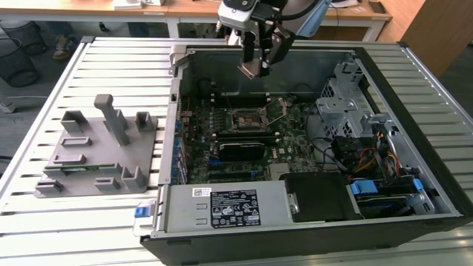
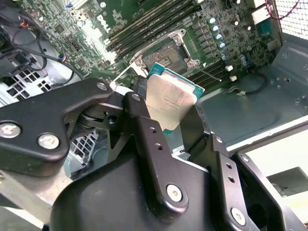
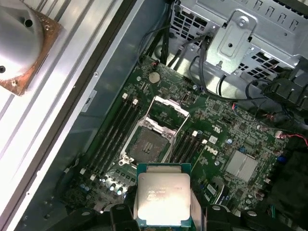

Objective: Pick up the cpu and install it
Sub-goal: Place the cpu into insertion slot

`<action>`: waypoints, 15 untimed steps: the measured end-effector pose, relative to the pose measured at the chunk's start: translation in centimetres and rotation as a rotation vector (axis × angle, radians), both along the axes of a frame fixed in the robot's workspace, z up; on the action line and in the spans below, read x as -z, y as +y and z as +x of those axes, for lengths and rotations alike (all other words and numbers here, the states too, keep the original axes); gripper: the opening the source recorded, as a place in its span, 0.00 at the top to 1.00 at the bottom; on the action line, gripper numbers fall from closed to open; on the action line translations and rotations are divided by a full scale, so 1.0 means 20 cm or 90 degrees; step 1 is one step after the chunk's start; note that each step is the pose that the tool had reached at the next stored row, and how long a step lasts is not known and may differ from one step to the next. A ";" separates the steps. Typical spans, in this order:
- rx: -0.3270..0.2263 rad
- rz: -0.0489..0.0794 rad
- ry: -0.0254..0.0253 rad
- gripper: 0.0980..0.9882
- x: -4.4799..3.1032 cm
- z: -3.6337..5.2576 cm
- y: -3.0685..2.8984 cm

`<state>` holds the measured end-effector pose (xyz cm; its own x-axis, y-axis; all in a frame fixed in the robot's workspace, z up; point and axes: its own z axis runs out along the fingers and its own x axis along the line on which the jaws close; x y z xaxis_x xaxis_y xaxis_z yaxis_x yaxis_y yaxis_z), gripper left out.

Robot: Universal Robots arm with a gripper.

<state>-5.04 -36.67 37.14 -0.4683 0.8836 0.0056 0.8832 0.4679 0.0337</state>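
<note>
My gripper (image 1: 256,65) is clenched on the cpu (image 3: 162,197), holding it in the air well above the open motherboard socket (image 3: 151,143). The pickup is done. The socket sits empty, so the install is not yet done.

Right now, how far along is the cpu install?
Pickup looks done: the gripper is clamped on the cpu, which hangs above the open computer case. The socket sits empty with its frame open, so the cpu is not yet seated; that part is left.
</note>
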 end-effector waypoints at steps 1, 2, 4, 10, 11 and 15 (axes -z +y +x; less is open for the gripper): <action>0.005 0.000 0.0000 0.52 0.000 0.000 0.000; 0.010 0.000 0.0000 0.52 0.001 0.000 0.000; 0.020 0.000 0.0000 0.52 0.001 0.000 0.000; 0.051 0.000 0.0000 0.52 0.003 0.000 0.000; 0.056 0.000 0.0000 0.52 0.004 0.000 0.000; 0.076 0.000 0.0000 0.52 0.005 0.000 0.000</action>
<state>-5.04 -36.67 37.04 -0.3604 0.9328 0.0056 0.9323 0.3600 0.0336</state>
